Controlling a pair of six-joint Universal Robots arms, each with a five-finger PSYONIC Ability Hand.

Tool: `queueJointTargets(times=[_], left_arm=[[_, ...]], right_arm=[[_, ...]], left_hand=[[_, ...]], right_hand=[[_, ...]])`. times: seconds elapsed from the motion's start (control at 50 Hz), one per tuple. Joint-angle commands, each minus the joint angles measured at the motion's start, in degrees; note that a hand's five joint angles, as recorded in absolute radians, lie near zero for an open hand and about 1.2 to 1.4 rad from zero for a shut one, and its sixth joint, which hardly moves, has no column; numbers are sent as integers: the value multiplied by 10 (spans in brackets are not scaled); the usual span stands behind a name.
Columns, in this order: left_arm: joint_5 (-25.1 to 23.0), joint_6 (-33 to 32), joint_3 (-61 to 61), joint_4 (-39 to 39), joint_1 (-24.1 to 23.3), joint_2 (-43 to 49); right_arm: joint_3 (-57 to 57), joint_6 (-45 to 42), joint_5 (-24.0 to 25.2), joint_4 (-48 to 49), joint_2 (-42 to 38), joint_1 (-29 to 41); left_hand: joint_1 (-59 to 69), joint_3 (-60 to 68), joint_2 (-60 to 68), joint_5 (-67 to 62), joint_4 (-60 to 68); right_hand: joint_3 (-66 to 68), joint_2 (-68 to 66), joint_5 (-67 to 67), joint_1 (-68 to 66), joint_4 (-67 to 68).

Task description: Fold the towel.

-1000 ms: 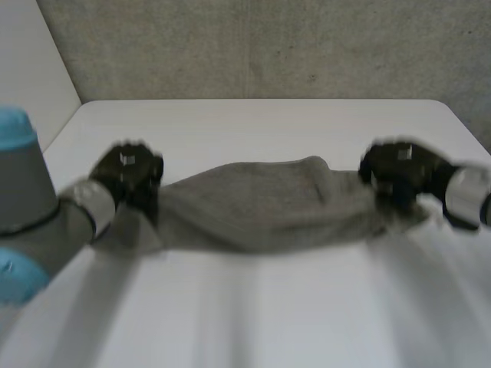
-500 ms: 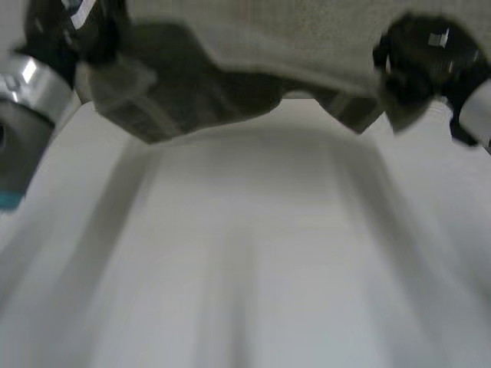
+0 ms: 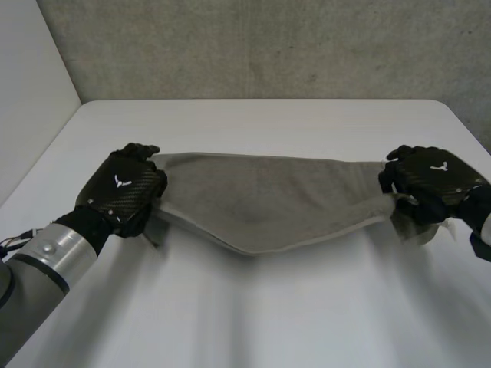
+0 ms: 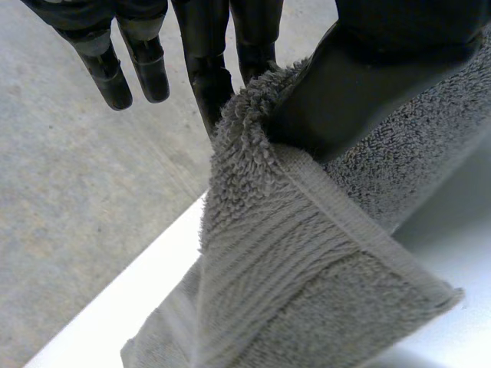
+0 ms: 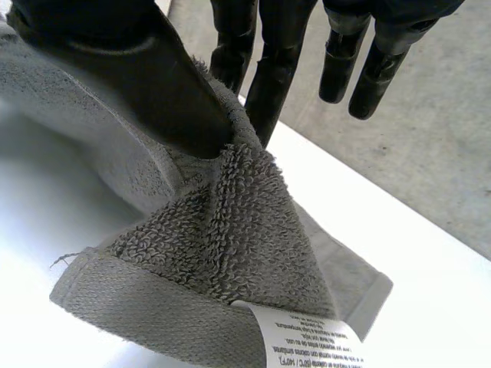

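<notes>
A grey towel (image 3: pixel 268 203) hangs stretched between my two hands above the white table (image 3: pixel 253 307), sagging in the middle. My left hand (image 3: pixel 124 189) pinches the towel's left end; in the left wrist view its thumb (image 4: pixel 360 84) presses the terry cloth (image 4: pixel 307 261) against the fingers (image 4: pixel 215 84). My right hand (image 3: pixel 430 182) pinches the towel's right end. In the right wrist view the thumb (image 5: pixel 146 84) clamps the towel corner (image 5: pixel 207 261) against the fingers (image 5: pixel 268 69), and a white care label (image 5: pixel 307 341) hangs from that corner.
A grey textured wall (image 3: pixel 268 46) stands behind the table's far edge. A white panel (image 3: pixel 31 92) rises at the left. Bare tabletop lies before and beyond the towel.
Both hands swung the towel up high half a second ago and have brought it back down. It now hangs spread wider and flatter between them than one second ago.
</notes>
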State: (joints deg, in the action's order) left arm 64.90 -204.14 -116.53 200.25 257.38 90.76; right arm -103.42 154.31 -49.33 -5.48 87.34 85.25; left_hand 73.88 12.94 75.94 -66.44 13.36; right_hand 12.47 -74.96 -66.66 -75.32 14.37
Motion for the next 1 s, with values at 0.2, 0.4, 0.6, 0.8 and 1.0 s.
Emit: queueJointTargets(times=[0.2, 0.4, 0.6, 0.8, 1.0], left_arm=[[10, -5, 86, -43, -7, 129], [36, -2, 136, -43, -27, 189], [52, 1, 195, -43, -58, 229], [69, 4, 211, -43, -74, 236], [71, 4, 197, -44, -82, 232]], right_arm=[[102, -44, -1, -29, -163, 10], [126, -67, -52, -10, -221, 16], [125, -17, -138, 84, -234, 50], [109, 20, -172, 76, -160, 88], [80, 56, -176, 45, -118, 142]], left_hand=[[61, -29, 41, -36, -34], [61, -29, 41, -36, -34], [61, -29, 41, -36, -34], [61, -29, 41, -36, -34], [61, -29, 41, -36, -34]], right_hand=[[-25, -50, -33, -47, -44], [-25, -9, 8, -6, -44], [-25, 391, 409, 395, -44], [-25, 573, 590, 577, -44], [-25, 566, 583, 570, -44]])
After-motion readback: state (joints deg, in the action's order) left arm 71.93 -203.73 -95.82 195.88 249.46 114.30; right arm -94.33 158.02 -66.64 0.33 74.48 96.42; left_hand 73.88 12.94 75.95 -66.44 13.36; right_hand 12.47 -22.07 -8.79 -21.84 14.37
